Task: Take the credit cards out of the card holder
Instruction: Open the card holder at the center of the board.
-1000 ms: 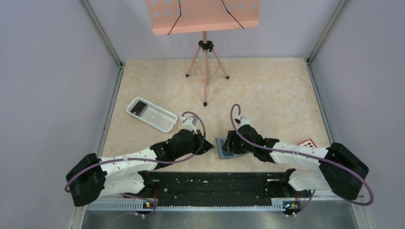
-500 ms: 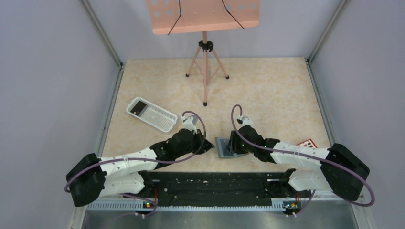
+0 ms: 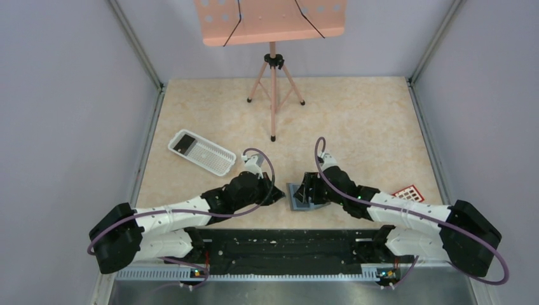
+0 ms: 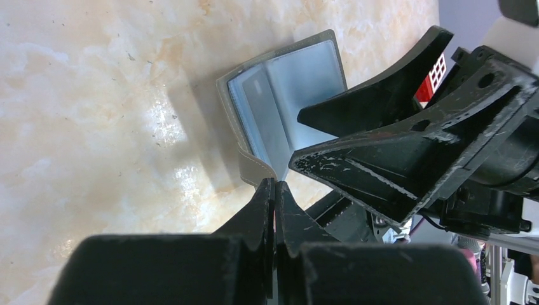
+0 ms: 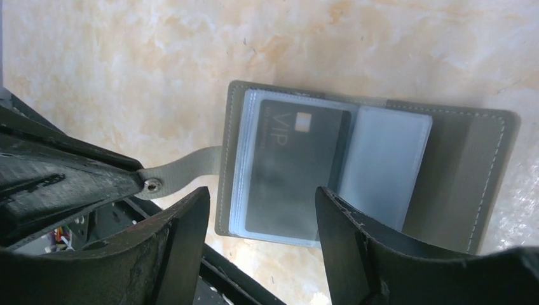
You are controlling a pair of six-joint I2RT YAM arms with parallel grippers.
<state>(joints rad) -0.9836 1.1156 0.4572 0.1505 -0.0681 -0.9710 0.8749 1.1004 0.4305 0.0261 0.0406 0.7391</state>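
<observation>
The card holder (image 5: 470, 171) lies spread open and flat on the table, to the right of the white tray (image 3: 202, 152) and nearer the arm bases than the tray is. Its long axis runs roughly left to right across the table, and its strap (image 5: 184, 168) sticks out from the end that faces the tray. The left gripper (image 4: 274, 187) is clenched on the tip of that strap, right at the snap. On the half nearer the tray, a stack of clear sleeves holds a dark card (image 5: 292, 178) marked VIP, face up, its long side crosswise to the holder's length. The pale sleeve (image 5: 384, 165) beside it is too cloudy to tell what it holds. The right gripper (image 5: 262, 194) hangs over the holder with its fingers spread wide, one either side of the dark card, gripping nothing. A red card (image 3: 408, 192) with pale squares lies loose on the table, much farther right of the tray than the holder.
</observation>
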